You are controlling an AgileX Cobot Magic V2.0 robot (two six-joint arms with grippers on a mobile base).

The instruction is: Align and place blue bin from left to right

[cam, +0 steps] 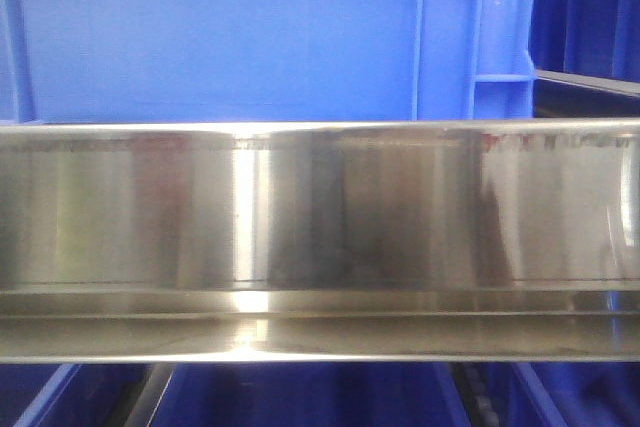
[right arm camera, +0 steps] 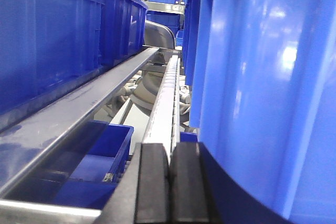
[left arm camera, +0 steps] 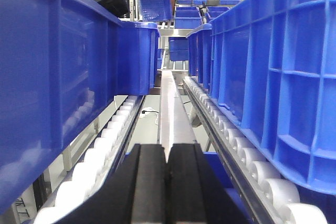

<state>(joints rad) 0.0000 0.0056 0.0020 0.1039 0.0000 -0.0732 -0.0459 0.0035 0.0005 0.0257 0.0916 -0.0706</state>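
- In the front view, the blue bin [cam: 230,37] sits just behind a shiny steel rail [cam: 320,217].
- The picture cuts off the bin's top and left side. The rail hides its bottom.
- The bin's ribbed corner [cam: 503,97] is on the right side of that picture.
- Past that corner are darker bins [cam: 590,7]. They are in shadow and hard to make out.
- Under the rail there are dim blue shapes [cam: 300,397], too dark to name.
- The left gripper [left arm camera: 168,179] has its black pads pressed together with nothing between them.
- It sits low between a left row of crates [left arm camera: 52,77] and a right row of crates [left arm camera: 273,77].
- The right row stands on white rollers [left arm camera: 247,163]. Both rows run off the picture edges.
- The right gripper [right arm camera: 169,182] also has its pads pressed together and holds nothing.
- A big blue wall [right arm camera: 262,77] is just beside it and looks blurry.
- I cannot tell if the gripper touches that wall, or if the wall is the same blue bin.
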